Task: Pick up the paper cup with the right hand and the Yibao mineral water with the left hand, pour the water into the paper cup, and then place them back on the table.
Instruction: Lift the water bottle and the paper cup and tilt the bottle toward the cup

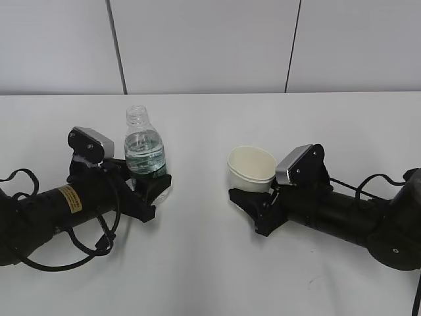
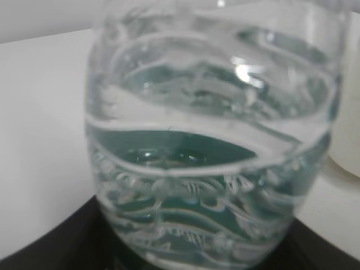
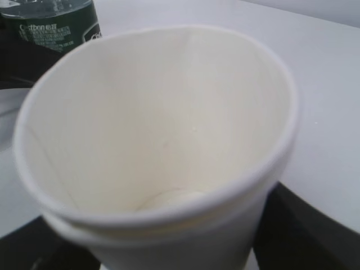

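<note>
The Yibao mineral water bottle (image 1: 143, 153) stands upright without a cap, with water (image 2: 185, 152) up to well above the green label. My left gripper (image 1: 150, 189) is closing on its lower part; in the left wrist view the bottle (image 2: 208, 112) fills the frame between the black fingers (image 2: 39, 247). The paper cup (image 1: 252, 168) is empty and sits in my right gripper (image 1: 253, 194), which is shut on its lower half. In the right wrist view the cup (image 3: 169, 112) fills the frame and its rim is slightly squeezed. I cannot tell whether either one is off the table (image 1: 210, 263).
The bottle and the cup are about a hand's width apart. The cup's side shows at the right edge of the left wrist view (image 2: 349, 140). The bottle's label shows at the top left of the right wrist view (image 3: 50, 25). A panelled wall (image 1: 210, 46) runs behind the table.
</note>
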Controlling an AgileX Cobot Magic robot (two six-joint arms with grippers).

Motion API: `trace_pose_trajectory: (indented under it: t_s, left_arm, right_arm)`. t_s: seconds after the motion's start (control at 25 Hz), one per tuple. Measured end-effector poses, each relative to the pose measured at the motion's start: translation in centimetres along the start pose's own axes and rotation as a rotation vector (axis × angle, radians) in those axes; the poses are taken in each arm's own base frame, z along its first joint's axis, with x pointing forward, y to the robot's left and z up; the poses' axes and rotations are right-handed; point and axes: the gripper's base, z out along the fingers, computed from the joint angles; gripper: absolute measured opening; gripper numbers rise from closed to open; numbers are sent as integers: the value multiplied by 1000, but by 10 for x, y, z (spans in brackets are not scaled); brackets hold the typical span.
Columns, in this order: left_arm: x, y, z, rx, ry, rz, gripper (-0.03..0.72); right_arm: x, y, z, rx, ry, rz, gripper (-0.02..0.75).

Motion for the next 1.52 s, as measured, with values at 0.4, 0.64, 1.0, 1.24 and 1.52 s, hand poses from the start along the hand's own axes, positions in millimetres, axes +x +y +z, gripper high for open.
trace_pose_trajectory:
  t_s: [0.4,0.64,1.0,1.24,1.52]
  left_arm:
    - [0,0,0,0,-1,2,397]
    - [-9,1,-2,-14,5,94,396]
    - [-13,2,-2,-22,-3,211,391]
    - [-13,2,-2,-22,-2,327,389]
    - [-20,3,-4,-46,-13,440,386]
  right_arm:
    - [0,1,0,-12,1,-5,539]
    - [-11,7,-2,-93,-18,-12,539]
    - [-20,17,-5,-210,-24,-26,539]
    - [-19,22,-7,-262,-9,-8,538]
    - [-30,39,8,-335,-36,-55,538]
